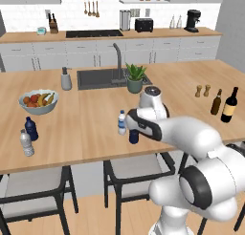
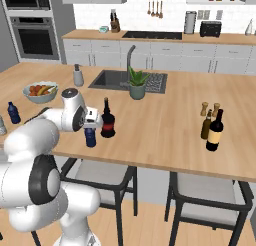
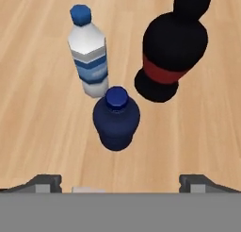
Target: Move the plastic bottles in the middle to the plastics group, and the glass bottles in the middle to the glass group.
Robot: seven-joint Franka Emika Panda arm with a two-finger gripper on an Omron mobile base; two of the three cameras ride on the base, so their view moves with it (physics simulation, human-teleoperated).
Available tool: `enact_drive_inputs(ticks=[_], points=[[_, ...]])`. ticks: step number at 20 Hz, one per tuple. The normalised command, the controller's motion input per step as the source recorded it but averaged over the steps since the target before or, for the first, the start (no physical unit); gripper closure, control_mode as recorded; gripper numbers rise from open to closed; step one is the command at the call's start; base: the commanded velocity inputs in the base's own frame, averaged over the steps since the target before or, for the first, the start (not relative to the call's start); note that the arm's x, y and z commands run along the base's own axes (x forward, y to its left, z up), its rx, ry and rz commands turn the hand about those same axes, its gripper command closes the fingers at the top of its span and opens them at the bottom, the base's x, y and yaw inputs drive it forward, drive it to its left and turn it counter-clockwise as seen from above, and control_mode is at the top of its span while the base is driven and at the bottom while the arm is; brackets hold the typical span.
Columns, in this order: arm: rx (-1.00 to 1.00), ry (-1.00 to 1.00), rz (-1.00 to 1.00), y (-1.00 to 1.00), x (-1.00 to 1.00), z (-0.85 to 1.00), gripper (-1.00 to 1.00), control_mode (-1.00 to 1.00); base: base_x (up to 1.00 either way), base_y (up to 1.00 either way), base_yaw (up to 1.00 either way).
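Navy bottle [image 3: 116, 119] stands upright on the counter [image 3: 42, 132], cap up, directly below the tool [image 3: 120, 183], centred between its wide-apart jaws, untouched. Clear bottle [image 3: 88, 61] and black bottle [image 3: 172, 52] stand just beyond.

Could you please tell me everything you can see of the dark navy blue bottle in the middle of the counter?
The dark navy blue bottle is small and squat, opaque and plastic-looking, with a rounded body, short neck and brighter blue screw cap. It stands upright on the wooden counter, near its front edge. The clear bottle with the blue label band stands close behind it on one side, the tall black bottle with the red label on the other; neither visibly touches it. The open gripper hovers above, not touching it.
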Motion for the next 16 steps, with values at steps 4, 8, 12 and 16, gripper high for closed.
enact_drive_inputs(ticks=[4, 8, 12, 16], points=[[0.00, 0.01, 0.00, 0.08, 0.31, -0.29, -1.00, -1.00, 0.00, 0.00, 0.00], [0.00, 0.05, 0.00, 0.00, 0.33, -0.24, -1.00, -1.00, 0.00, 0.00, 0.00], [0.00, 0.03, 0.00, 0.00, 0.17, -0.13, -1.00, -1.00, 0.00, 0.00, 0.00], [0.00, 0.02, 0.00, 0.00, 0.13, -0.16, -1.00, -1.00, 0.00, 0.00, 0.00]])
